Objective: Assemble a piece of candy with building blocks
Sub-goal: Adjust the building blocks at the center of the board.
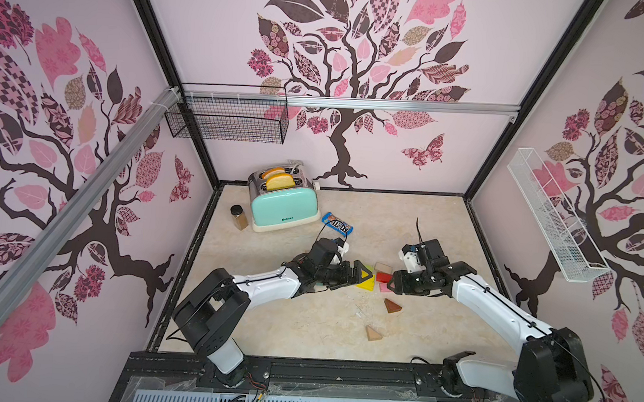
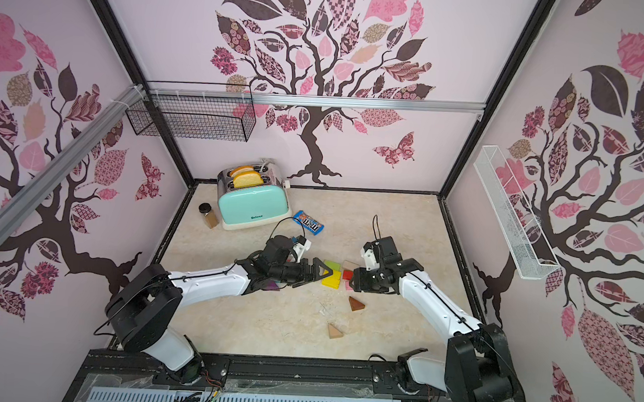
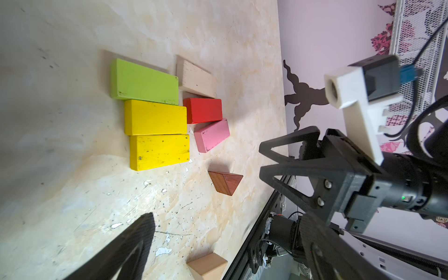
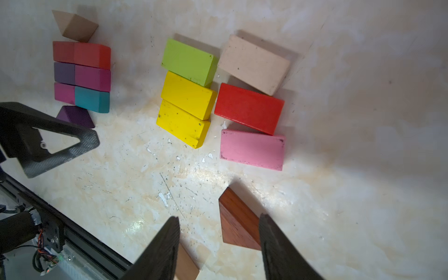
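On the table lie a green block (image 3: 145,82), two yellow blocks (image 3: 155,117), then a tan block (image 3: 196,78), a red block (image 3: 203,110) and a pink block (image 3: 212,135) beside them. A second set of red, purple, magenta and teal blocks (image 4: 82,76) with a purple triangle (image 4: 76,116) lies under my left arm. My left gripper (image 1: 358,275) hovers open by the yellow blocks. My right gripper (image 4: 219,218) stands open and empty above the brown triangle (image 4: 238,225). A tan triangle (image 1: 373,333) lies nearer the front.
A mint toaster (image 1: 284,203) with bread, a spice jar (image 1: 239,216) and a blue M&M's packet (image 1: 337,224) stand at the back left. A black wire basket (image 1: 228,117) and a white basket (image 1: 553,220) hang on the walls. The black front rail (image 1: 340,371) borders the table.
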`<state>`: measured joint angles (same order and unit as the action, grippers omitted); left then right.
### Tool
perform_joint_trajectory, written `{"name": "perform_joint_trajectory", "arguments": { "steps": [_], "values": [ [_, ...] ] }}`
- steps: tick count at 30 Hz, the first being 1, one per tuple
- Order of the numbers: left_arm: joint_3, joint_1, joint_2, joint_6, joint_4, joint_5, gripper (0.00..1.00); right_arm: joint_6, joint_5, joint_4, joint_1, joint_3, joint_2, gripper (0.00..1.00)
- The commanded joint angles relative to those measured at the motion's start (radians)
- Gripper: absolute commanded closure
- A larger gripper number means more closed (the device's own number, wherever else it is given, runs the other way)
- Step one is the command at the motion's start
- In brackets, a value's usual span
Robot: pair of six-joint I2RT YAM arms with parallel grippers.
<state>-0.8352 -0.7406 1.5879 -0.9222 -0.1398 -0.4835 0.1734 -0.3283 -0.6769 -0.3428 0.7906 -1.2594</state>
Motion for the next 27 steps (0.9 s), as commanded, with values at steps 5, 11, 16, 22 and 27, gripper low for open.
{"name": "perform_joint_trajectory", "arguments": {
  "steps": [5, 11, 16, 22, 27],
  "values": [
    [0.033, 0.018, -0.064, 0.044, 0.034, 0.008, 0.02, 0.095, -0.042, 0.111, -0.054, -0.045, -0.046, 0.46],
    [0.035, 0.017, -0.078, 0.040, 0.036, 0.015, 0.02, 0.101, -0.032, 0.167, -0.068, -0.050, -0.106, 0.47],
    [0.033, 0.018, -0.080, 0.039, 0.040, 0.022, 0.02, 0.092, -0.015, 0.197, -0.070, -0.053, -0.137, 0.47],
    [0.025, 0.017, -0.078, 0.036, 0.045, 0.028, 0.02, 0.088, -0.024, 0.233, -0.070, -0.053, -0.194, 0.47],
    [0.020, 0.019, -0.081, 0.039, 0.057, 0.037, 0.02, 0.090, -0.028, 0.258, -0.073, -0.055, -0.217, 0.47]
  ]
}}
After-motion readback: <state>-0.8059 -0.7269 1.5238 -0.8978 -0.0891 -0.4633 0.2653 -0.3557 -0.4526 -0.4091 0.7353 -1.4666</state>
